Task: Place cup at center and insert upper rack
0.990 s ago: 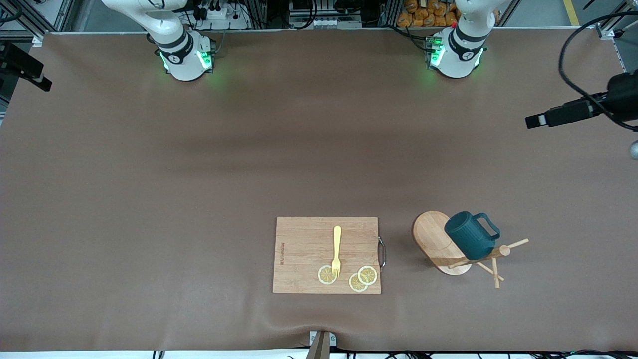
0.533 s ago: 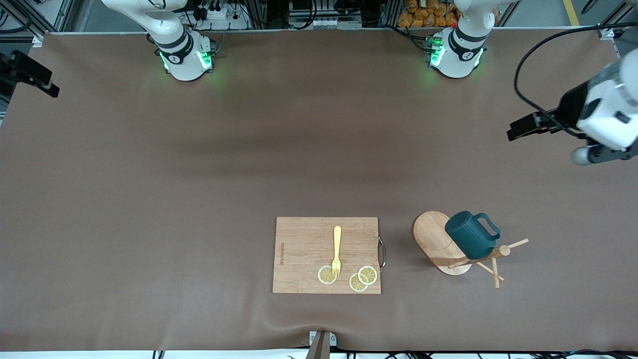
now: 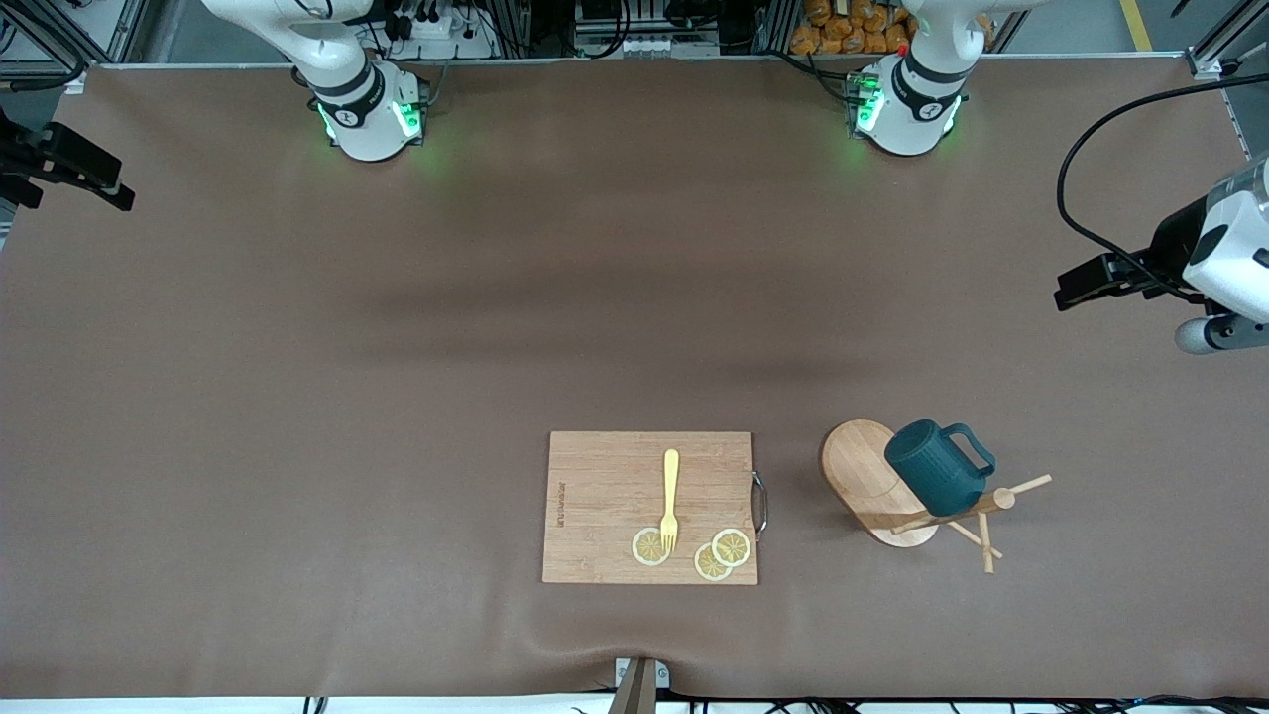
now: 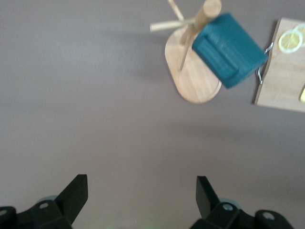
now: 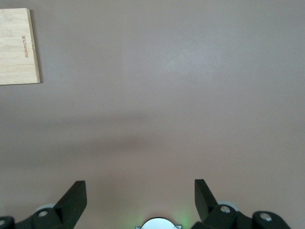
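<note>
From the front camera, the left gripper (image 3: 1076,288) hangs over bare table (image 3: 297,397) at the left arm's end, well apart from the rack (image 3: 877,486), which stands upright nearer the camera than the spot under the gripper, its oval base flat and its pegs clear of the cloth; the cup (image 3: 937,468) rests on the rack's pole, handle toward the robots. Between the rack and the right arm's end, just beside the rack, sits a board (image 3: 605,496) with a fork (image 3: 670,501) and lemon slices (image 3: 694,550) on it. The right gripper (image 3: 69,169) is over the table edge at the right arm's end, well apart from everything. Left wrist view: the left gripper (image 4: 142,196) has its jaws spread wide and empty over bare cloth, with the rack (image 4: 193,76) and cup (image 4: 228,50) ahead of its fingertips and a board corner (image 4: 281,81) past them. Right wrist view: the right gripper (image 5: 140,195) is likewise spread and empty, with only a board corner (image 5: 18,46) ahead of it
</note>
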Controlling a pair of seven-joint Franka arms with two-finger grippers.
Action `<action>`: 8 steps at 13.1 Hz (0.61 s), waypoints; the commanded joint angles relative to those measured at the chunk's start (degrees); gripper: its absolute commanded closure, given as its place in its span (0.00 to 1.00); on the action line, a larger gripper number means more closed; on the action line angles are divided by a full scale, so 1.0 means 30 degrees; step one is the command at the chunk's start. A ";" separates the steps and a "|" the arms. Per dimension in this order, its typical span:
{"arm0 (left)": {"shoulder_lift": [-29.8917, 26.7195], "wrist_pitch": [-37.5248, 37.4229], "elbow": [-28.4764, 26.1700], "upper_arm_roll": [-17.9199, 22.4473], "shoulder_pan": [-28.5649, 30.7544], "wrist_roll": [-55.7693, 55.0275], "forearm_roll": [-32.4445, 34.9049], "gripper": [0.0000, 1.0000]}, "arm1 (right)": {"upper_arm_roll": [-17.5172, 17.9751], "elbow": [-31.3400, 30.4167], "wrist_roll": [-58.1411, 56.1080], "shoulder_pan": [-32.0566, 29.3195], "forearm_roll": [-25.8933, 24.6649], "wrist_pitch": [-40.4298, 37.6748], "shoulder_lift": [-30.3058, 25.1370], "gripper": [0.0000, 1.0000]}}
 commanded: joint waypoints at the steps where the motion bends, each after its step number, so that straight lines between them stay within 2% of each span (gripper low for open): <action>1: -0.3846 0.2575 -0.4917 0.0280 -0.0335 0.0658 0.0088 0.00 | 0.0021 -0.0062 0.0193 0.0164 0.0173 0.0062 0.0141 0.00; 8: -0.4526 0.2431 -0.4602 0.0309 -0.0335 0.2680 0.0000 0.00 | 0.0021 -0.0003 0.0193 0.0311 0.0173 0.0033 0.0141 0.00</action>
